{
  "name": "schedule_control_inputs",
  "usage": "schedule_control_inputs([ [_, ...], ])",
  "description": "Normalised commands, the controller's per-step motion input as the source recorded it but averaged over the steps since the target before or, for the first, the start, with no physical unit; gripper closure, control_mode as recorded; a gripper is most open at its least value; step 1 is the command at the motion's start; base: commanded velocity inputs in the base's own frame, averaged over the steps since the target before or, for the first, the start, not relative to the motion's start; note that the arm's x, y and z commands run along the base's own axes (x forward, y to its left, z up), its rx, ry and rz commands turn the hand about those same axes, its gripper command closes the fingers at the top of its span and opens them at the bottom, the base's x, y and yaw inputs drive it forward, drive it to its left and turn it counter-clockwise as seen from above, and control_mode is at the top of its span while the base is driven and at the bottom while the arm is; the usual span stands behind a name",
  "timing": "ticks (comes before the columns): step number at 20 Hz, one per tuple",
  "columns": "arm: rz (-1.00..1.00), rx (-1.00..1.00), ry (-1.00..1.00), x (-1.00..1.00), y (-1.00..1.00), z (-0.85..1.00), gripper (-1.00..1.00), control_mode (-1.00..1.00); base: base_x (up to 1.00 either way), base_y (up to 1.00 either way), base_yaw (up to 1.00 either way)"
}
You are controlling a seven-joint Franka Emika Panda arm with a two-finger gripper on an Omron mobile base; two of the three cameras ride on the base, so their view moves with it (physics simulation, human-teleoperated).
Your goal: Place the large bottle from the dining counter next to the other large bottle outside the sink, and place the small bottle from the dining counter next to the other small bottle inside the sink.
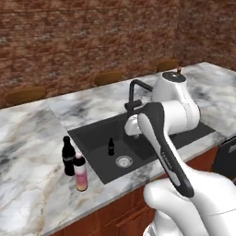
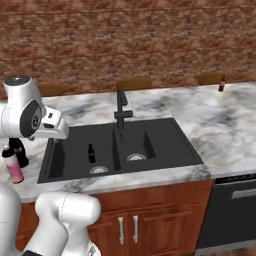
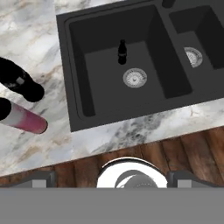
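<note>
The large bottle (image 1: 80, 172) (image 3: 25, 119), pink-bodied with a pale cap, stands on the marbled top left of the sink (image 1: 94, 133), right beside the other large bottle (image 1: 68, 156) (image 3: 21, 83), which is all black. Inside the left basin the other small bottle (image 1: 110, 146) (image 2: 91, 153) (image 3: 122, 51) stands upright behind the round drain (image 3: 134, 77). The small bottle (image 2: 221, 83), red-brown, stands far back right on the dining counter (image 2: 222, 107). My gripper (image 3: 112, 178) hangs open high above the counter's front edge, holding nothing, its tips wide apart.
A black arched faucet (image 2: 121, 106) rises behind the divider between the two basins. Wooden chair backs (image 1: 108, 77) line the far side of the counter before a brick wall. A dark dishwasher front (image 2: 234, 212) sits under the counter at the right.
</note>
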Motion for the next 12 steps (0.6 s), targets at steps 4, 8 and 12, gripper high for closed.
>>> schedule_control_inputs([
  [4,0.0,0.0,0.0,0.0,0.0,0.0,-1.0,1.0,0.11,-0.41,-0.5],
  [8,0.0,0.0,0.0,0.0,0.0,0.0,-1.0,1.0,0.2,-0.3,-0.58],
  [12,0.0,0.0,0.0,0.0,0.0,0.0,-1.0,1.0,0.24,-0.35,-0.6],
])
